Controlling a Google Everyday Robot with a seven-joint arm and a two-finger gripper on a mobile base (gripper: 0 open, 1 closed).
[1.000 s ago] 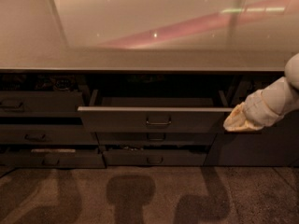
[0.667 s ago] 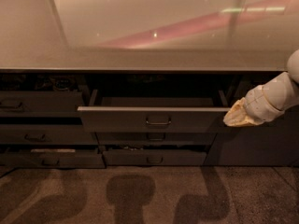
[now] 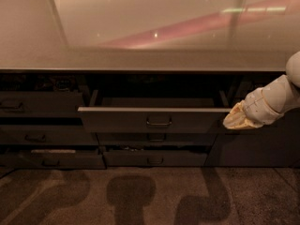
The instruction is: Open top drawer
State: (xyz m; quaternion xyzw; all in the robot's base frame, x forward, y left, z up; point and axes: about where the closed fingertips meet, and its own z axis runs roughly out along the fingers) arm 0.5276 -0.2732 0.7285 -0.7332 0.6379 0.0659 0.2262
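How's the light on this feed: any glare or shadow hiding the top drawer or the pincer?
Camera view: dim, warm light; the countertop carries a pink glare streak and bright specks; the top drawer front and its handle read fine, but its inside lies in deep shadow; the pincer, at the drawer's right end, shows pale against the dark; shadows fall on the floor.

Your gripper (image 3: 233, 121), at the right end of the drawer (image 3: 117, 120), has stayed about level since a moment ago.
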